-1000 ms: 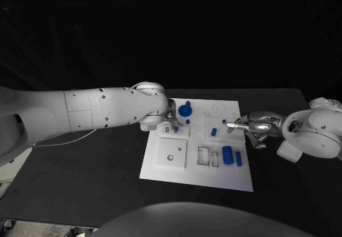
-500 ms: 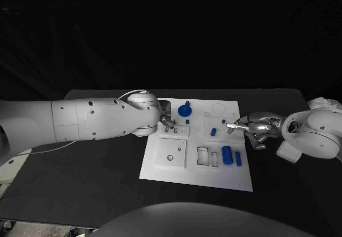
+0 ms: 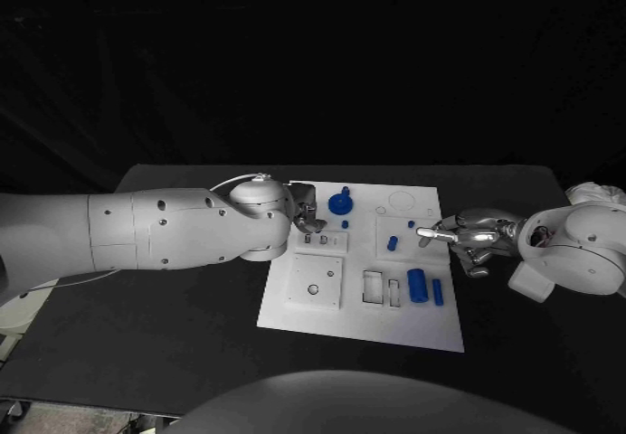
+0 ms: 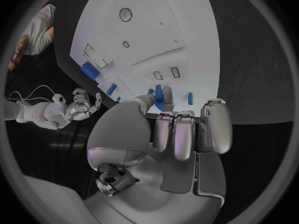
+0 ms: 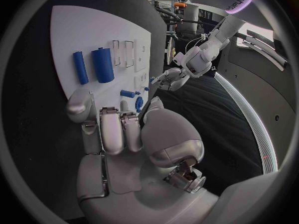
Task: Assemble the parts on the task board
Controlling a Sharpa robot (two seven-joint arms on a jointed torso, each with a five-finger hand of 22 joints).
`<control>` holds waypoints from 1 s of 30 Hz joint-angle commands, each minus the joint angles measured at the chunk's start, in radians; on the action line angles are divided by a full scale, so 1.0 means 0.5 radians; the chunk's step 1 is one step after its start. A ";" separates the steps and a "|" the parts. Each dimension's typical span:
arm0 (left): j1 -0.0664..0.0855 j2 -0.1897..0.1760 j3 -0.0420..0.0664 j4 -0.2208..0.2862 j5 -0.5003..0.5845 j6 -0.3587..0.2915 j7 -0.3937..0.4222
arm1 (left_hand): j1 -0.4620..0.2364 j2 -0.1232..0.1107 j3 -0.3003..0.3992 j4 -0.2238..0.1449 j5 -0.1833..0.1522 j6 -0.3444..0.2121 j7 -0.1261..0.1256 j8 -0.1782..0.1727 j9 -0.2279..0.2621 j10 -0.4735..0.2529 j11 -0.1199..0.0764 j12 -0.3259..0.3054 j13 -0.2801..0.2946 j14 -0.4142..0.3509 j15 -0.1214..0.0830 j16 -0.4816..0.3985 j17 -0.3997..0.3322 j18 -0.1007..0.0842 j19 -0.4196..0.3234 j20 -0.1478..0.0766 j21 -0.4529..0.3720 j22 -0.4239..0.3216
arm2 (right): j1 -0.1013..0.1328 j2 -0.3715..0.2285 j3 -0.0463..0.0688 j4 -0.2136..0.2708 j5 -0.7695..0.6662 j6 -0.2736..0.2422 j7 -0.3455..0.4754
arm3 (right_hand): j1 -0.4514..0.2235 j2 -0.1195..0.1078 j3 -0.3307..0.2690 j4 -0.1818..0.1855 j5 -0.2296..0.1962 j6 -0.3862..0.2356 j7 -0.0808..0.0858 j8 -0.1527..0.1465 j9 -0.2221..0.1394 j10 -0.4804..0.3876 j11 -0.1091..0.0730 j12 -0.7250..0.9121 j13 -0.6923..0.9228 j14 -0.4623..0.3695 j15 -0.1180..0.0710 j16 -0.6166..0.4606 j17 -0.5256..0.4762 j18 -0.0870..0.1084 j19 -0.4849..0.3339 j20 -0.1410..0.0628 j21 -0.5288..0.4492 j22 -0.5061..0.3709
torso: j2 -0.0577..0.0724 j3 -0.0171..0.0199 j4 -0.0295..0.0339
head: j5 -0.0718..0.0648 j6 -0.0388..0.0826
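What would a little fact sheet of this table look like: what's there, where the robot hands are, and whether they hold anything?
Table: black
Board: white plate mid-table
Blue pieces: round knob at far edge; thick cylinder and thin rod side by side near right edge
Left robot hand: over the board's far left part; hold unclear
Right robot hand: at the board's right edge, fingers curled, holding nothing visible

Readable text: one partial brand word

In the right wrist view we make out dark lettering that looks like "Sharpa" on a pale panel (image 5: 234,3) at the circle's rim, though its last letters are cut off. We find no legible letters, numbers or signs on the task board (image 3: 294,303) or on the blue parts (image 3: 416,284).
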 commanded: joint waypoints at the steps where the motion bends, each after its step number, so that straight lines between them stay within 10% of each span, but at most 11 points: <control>1: -0.007 0.015 0.000 -0.012 0.014 -0.055 -0.114 | -0.024 0.006 -0.001 0.018 -0.011 0.019 0.003 -0.009 -0.001 0.146 -0.013 0.009 0.463 0.214 -0.012 0.005 0.526 -0.018 0.014 0.002 0.011 0.171 | -0.007 0.001 0.000 -0.003 -0.001 -0.009 0.047 | 0.016 -0.001 0.010 -0.001 0.007 -0.018 0.001 -0.014 -0.003 -0.015 -0.002 -0.011 0.093 -0.010 -0.002 -0.013 0.201 0.028 -0.011 -0.001 -0.009 0.217 | -0.008 0.0019 0.004 | -0.009 0.000; 30: -0.098 0.101 0.000 -0.116 0.001 -0.034 -0.121 | -0.079 0.013 -0.038 0.087 -0.140 0.037 0.004 -0.049 -0.001 0.141 -0.013 0.002 0.457 0.214 -0.013 0.005 0.526 -0.018 0.018 -0.001 0.003 0.173 | -0.017 -0.003 0.000 -0.002 0.000 -0.007 0.060 | 0.026 -0.001 0.018 -0.007 0.018 -0.024 0.002 -0.015 -0.003 -0.023 0.000 -0.016 0.088 -0.016 0.000 -0.022 0.192 0.030 -0.020 0.000 -0.027 0.213 | -0.006 0.0016 0.000 | 0.001 0.000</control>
